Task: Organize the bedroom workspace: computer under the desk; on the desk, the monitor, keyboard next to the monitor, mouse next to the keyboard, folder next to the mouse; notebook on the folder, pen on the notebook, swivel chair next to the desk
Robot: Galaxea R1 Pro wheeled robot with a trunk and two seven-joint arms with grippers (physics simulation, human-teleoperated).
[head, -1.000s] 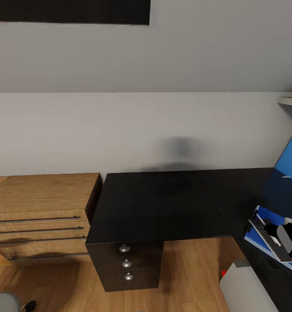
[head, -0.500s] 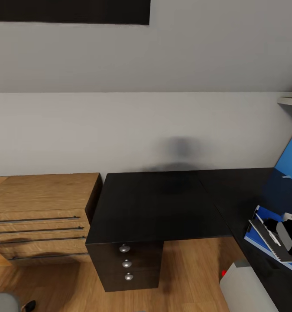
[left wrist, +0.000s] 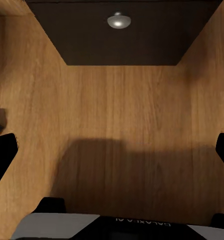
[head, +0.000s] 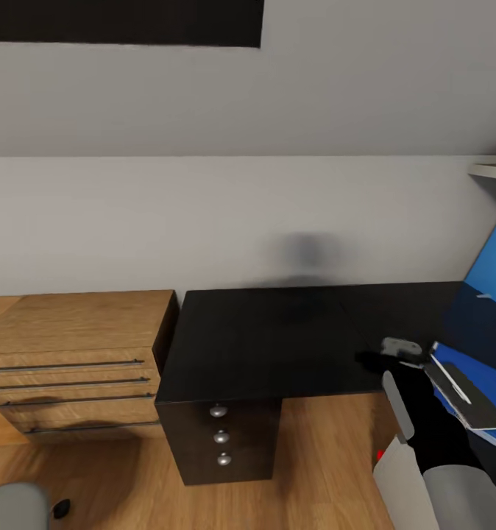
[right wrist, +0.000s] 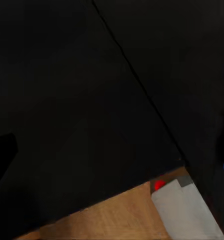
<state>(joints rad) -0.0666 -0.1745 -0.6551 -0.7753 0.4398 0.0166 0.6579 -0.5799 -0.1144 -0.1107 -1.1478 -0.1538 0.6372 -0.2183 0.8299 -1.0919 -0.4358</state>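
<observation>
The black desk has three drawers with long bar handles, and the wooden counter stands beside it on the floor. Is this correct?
Not quite. In the head view the desk drawers carry round silver knobs; the long bar handles belong to the wooden counter beside it.

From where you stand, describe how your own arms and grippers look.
In the head view the right arm has a light grey forearm shell, a glossy black wrist section with a grey strip along it, and a small grey end piece at the gripper. In the left wrist view, black fingers flank a grey and black body bearing small pale lettering.
</observation>
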